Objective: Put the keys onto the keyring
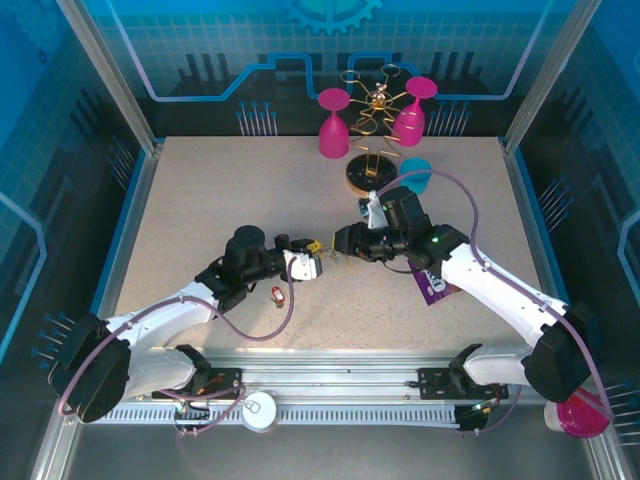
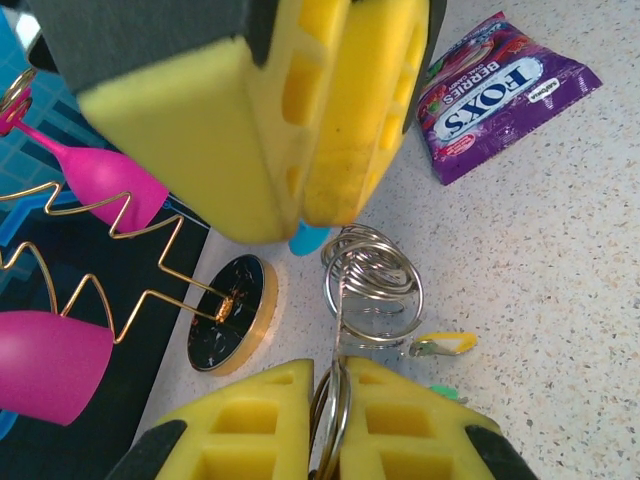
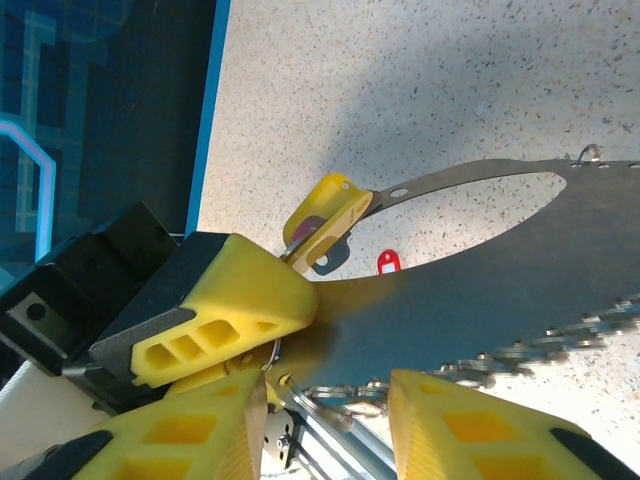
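Clamping the keyring (image 2: 372, 262) between closed pads, the left gripper (image 2: 330, 372) is holding it above the table (image 1: 200, 200). The right gripper (image 3: 330, 385) is straddling the loop, grip unclear. A yellow key (image 2: 440, 345) is sitting just beside the ring.

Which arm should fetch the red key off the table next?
Right, probably. The left claw is shut on the keyring, so it should hold that. The right claw faces it, jaws apart, grip unclear. The red key lies nearer the left arm, though.
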Available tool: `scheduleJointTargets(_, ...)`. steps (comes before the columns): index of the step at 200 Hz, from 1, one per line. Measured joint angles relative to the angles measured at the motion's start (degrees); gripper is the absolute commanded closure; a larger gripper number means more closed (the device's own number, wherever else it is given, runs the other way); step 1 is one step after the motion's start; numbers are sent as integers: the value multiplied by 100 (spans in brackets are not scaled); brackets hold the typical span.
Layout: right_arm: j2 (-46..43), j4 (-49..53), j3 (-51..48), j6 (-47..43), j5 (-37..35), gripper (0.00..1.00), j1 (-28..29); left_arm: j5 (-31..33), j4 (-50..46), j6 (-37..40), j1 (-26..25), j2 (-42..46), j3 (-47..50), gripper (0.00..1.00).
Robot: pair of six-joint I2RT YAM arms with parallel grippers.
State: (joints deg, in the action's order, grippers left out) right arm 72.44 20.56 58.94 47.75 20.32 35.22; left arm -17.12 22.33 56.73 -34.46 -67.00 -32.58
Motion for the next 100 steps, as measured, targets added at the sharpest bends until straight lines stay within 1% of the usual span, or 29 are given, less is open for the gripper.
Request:
scheduleJointTargets(23,-413,46,-13,-625,-184,61,0,138,-17,-197,-35,4,0,100)
scheduleJointTargets(42,-643,39,-11,-1115,-79,64,0,190,-68,-442,-61,35,0,100)
scheduleJointTargets(67,-474,48,-7,-1508,179,66,-2,192,-201,-822,-66,76,-26,100)
scheduleJointTargets(100,-247,151,-7,-1733,332,66,-2,192,-345,-1486,-66,76,-107,100)
